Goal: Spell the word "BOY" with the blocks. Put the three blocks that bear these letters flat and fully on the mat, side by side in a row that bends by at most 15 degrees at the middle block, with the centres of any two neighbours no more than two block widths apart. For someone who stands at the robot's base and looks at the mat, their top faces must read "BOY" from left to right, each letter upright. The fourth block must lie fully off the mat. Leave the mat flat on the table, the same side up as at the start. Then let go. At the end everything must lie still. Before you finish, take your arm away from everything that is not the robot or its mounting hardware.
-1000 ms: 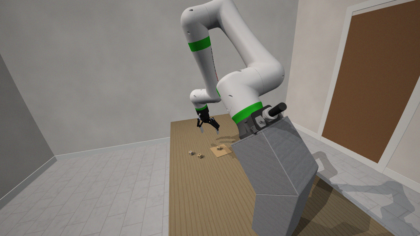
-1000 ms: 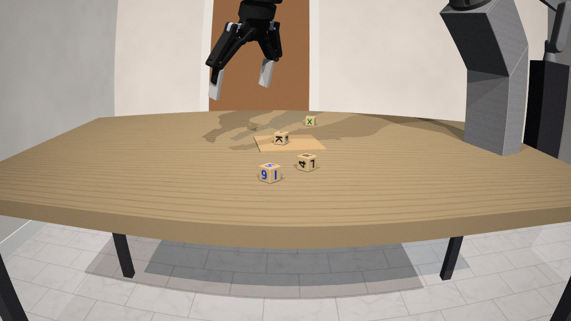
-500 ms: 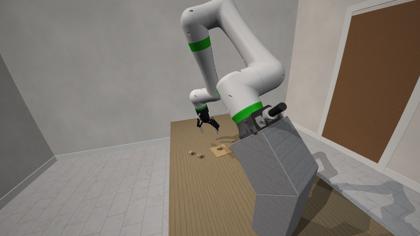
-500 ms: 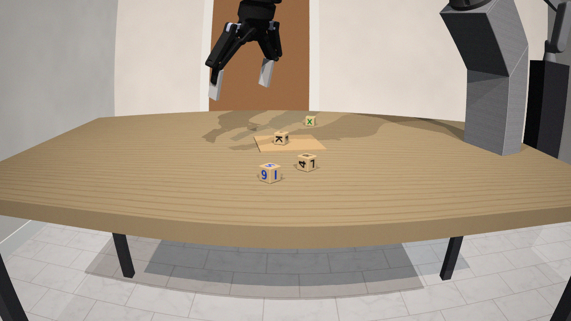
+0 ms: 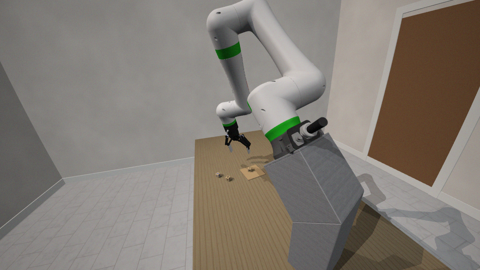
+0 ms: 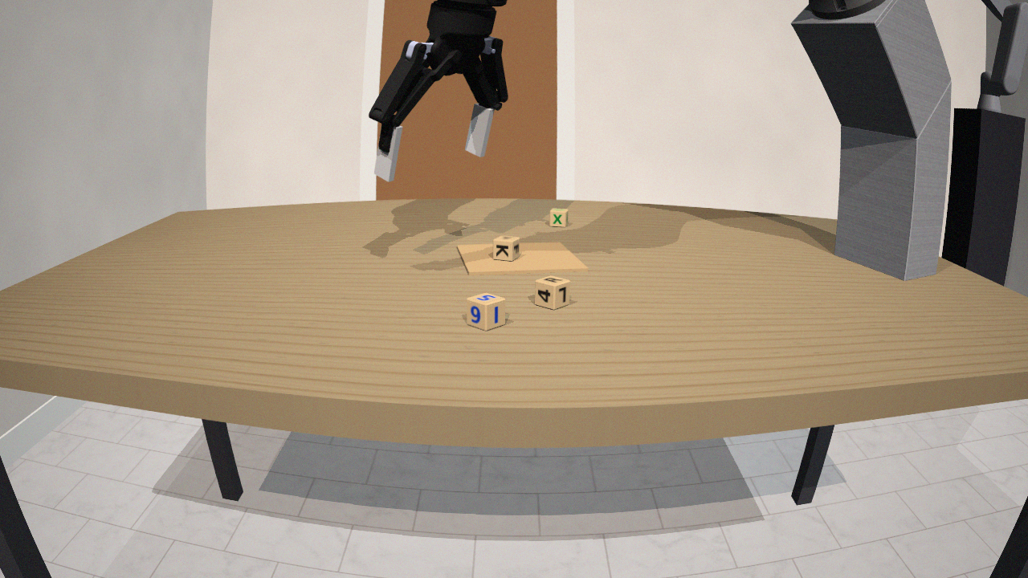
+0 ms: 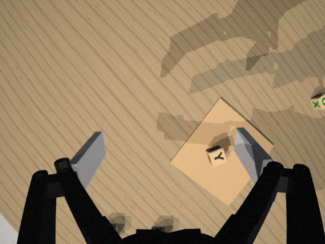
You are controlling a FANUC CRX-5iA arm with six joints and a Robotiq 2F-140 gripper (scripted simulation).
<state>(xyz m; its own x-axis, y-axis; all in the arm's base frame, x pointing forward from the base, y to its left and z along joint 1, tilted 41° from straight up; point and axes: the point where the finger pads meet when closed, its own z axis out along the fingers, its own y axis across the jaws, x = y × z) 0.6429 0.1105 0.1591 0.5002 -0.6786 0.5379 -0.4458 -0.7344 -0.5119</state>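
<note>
- Wood-grain table (image 6: 215,302) fills the middle band of the exterior view; a tan mat (image 6: 553,258) lies flat on it, slightly right of frame centre.
- Gripper (image 6: 431,147) hangs at the upper centre of the exterior view, well above the table, its two fingers spread fully apart with nothing between them.
- In the wrist view, the grey fingertips appear at lower left and centre right of the frame, and the mat (image 7: 199,163) lies between them, nearer the right one.
- Block one (image 6: 506,247) sits on the mat, just left of its middle in the exterior view. Its near side face shows a K; in the wrist view its top face (image 7: 219,156) reads Y.
- Block two (image 6: 558,217) stands off the mat, above and right of it in the exterior view, with a green X on its near face.
- Block three (image 6: 552,292) stands off the mat, just below it, showing black marks including a 4.
- Block four (image 6: 485,311) stands lower left of block three, close beside it but apart, with blue characters 9 and I.
- Grey pedestal (image 6: 891,144) rises at the upper right of the exterior view.
</note>
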